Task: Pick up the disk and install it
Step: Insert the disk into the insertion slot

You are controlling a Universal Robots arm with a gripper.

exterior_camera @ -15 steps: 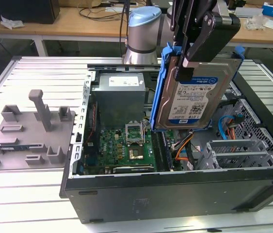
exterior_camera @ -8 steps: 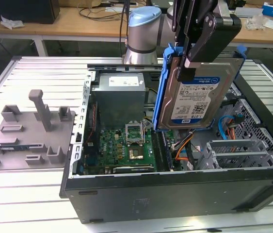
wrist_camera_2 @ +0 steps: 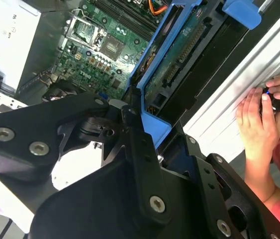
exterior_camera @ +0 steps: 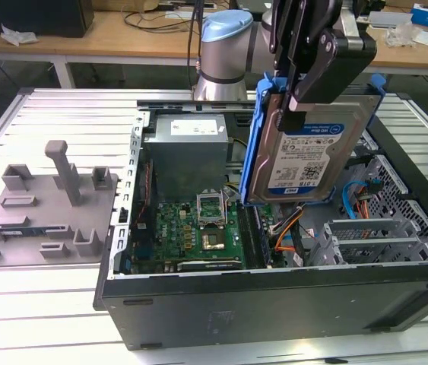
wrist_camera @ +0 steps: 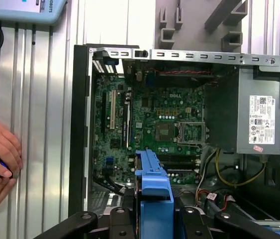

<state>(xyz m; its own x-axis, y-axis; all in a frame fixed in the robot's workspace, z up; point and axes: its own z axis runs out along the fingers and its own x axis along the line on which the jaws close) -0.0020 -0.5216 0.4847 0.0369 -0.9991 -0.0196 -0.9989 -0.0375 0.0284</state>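
Note:
My gripper (exterior_camera: 288,103) is shut on the disk (exterior_camera: 309,156), a silver hard drive with a white-and-blue label in a bright blue bracket (exterior_camera: 256,137). The disk hangs upright, label towards the exterior camera, above the right half of the open computer case (exterior_camera: 274,304) and clear of its parts. In the second wrist view the black fingers (wrist_camera_2: 132,134) clamp the bracket's end, and the drive's green circuit board (wrist_camera_2: 179,55) shows. The first wrist view looks along the blue bracket edge (wrist_camera: 153,186) down onto the motherboard (wrist_camera: 154,124).
Inside the case sit a grey power supply (exterior_camera: 187,148), the motherboard (exterior_camera: 198,236) and a grey drive cage (exterior_camera: 381,236) with orange and blue cables. A grey fixture plate (exterior_camera: 46,205) lies at the exterior view's left. A person's hands (wrist_camera_2: 259,114) rest on the slatted table beside the case.

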